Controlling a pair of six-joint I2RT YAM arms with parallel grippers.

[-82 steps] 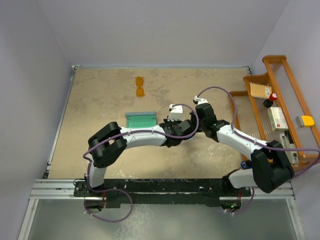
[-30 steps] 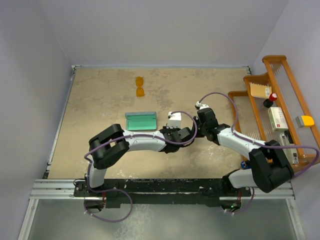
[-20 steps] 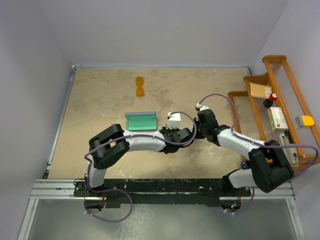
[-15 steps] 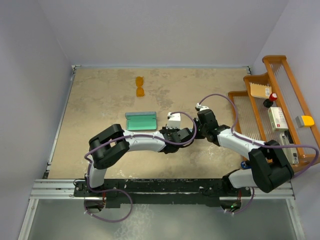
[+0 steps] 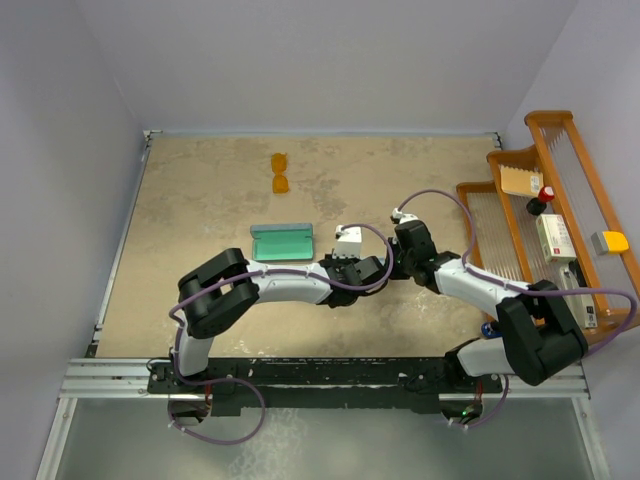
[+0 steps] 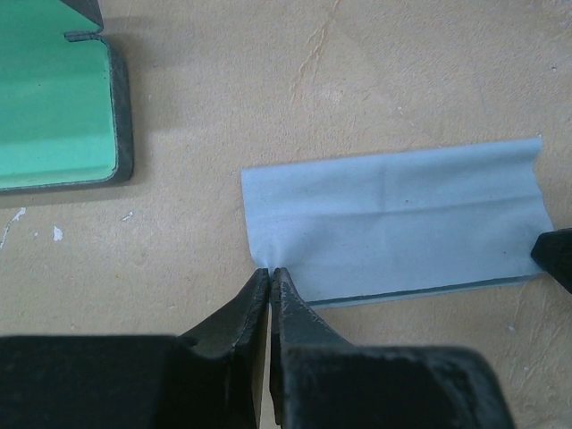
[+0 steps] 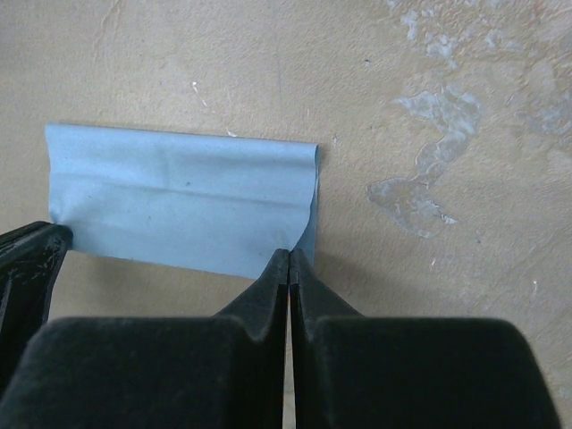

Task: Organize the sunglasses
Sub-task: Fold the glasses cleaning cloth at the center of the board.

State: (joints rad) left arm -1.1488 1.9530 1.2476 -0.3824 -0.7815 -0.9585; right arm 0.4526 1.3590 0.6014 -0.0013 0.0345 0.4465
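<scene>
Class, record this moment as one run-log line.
left end effector: shut on blue cloth corner | right end effector: shut on other corner | sunglasses: untouched on table | case: open

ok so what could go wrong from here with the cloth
The left tool and right tool each seem to pinch only a corner tip of the cloth, so it may slip out on lifting. In the top view they sit close together and could bump. The case lies near; a dragged cloth might nudge it.
</scene>
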